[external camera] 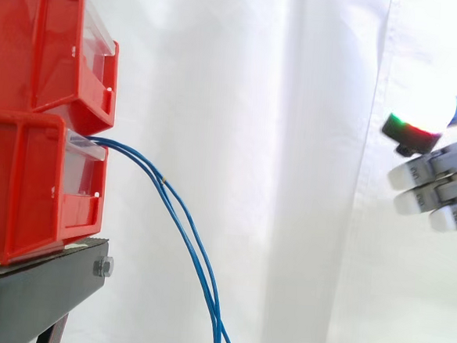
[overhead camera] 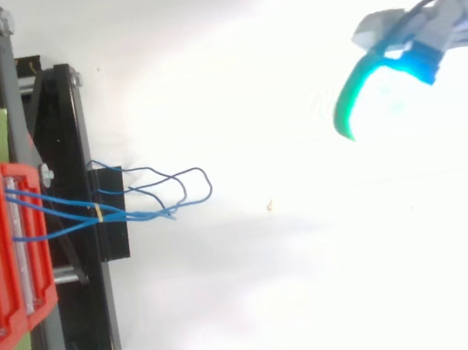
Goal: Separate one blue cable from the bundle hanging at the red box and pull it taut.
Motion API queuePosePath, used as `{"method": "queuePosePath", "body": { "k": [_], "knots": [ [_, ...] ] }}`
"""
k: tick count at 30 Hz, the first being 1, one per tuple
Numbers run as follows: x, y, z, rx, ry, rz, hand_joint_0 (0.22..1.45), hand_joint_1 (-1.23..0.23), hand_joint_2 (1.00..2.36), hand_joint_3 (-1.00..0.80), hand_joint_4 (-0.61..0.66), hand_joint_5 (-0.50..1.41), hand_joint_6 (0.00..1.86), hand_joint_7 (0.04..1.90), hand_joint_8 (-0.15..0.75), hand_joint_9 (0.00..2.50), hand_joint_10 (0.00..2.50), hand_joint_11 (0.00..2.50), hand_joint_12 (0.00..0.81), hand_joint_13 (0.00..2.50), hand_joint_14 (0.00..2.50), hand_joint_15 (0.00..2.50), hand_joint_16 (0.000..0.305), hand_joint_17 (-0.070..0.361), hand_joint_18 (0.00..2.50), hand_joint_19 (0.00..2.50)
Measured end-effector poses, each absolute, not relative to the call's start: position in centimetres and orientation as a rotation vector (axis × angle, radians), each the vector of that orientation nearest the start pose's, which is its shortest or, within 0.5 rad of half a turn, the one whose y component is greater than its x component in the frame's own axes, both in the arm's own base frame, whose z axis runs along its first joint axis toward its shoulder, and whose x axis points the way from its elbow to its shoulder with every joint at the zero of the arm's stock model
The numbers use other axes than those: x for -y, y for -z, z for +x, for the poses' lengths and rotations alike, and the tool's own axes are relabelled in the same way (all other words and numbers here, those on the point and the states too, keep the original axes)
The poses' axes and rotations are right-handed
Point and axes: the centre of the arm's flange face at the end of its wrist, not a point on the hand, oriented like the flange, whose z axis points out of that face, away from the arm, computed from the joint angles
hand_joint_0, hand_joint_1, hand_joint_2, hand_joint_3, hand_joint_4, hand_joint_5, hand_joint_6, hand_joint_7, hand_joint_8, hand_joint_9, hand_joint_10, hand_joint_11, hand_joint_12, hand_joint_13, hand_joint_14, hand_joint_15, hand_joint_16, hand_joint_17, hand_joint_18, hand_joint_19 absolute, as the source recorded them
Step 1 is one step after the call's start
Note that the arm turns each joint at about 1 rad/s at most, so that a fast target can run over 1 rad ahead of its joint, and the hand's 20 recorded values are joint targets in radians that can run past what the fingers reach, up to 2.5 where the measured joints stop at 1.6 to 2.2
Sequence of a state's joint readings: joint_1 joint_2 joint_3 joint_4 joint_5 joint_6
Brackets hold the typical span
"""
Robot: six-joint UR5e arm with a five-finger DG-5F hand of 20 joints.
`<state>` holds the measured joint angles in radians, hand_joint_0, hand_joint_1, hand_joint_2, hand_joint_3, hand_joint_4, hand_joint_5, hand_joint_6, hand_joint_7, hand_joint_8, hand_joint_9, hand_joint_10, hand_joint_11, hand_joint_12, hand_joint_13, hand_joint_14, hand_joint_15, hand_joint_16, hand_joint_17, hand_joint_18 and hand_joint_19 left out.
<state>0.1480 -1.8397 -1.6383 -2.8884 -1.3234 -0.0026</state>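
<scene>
**Operator:** State the condition of the hand [external camera: 447,165].

**Technician:** The fingers [external camera: 416,175] are extended straight and lie close together, one above the other in the side view. The thumb pad [external camera: 410,131] is held apart above them. Nothing lies between thumb and fingers. In the top view, the hand [overhead camera: 441,25] glows cyan and green.

**Operator:** Locate the blue cables [external camera: 165,183].

**Technician:** They are well apart from the fingertips, on the side the fingers point toward. They leave the front of the lower red bin [external camera: 31,189] at about fingertip height, then hang in an arc below finger level. No finger touches them.

**Operator:** Is any cable separated?

**Technician:** No. In the top view the cables [overhead camera: 134,214] run together, held by a yellow tie [overhead camera: 99,214], and their loose ends loop toward the hand's side.

**Operator:** Describe the support.

**Technician:** An upper red bin [external camera: 34,40] is stacked on the lower one. Both rest on a black stand [external camera: 31,295], farther from the fingers than the cables.
</scene>
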Motion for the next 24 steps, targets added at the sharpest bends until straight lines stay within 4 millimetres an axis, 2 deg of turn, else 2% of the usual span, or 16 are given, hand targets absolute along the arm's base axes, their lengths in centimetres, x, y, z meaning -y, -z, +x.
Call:
{"method": "queuePosePath", "body": {
  "k": [8,18,24],
  "knots": [
    [7.2,-30.9,62.8,-1.190,-1.071,1.304,0.56,-0.78,1.00,-0.50,0.13,-0.29,0.50,0.76,0.213,0.00,0.00,0.00,0.294,0.00,0.00,0.02,0.031,0.069,0.00,0.00],
    [7.2,-29.9,64.5,-1.128,-0.978,1.257,0.54,-0.76,1.00,-0.50,0.16,-0.28,0.50,0.77,0.236,0.02,0.00,0.00,0.297,0.04,0.00,0.00,0.031,0.070,0.00,0.00],
    [6.9,-27.9,66.2,-1.134,-0.957,1.247,0.54,-0.75,1.00,-0.50,0.17,-0.28,0.50,0.77,0.241,0.04,0.00,0.00,0.296,0.06,0.00,0.00,0.030,0.068,0.00,0.00]
  ]
}}
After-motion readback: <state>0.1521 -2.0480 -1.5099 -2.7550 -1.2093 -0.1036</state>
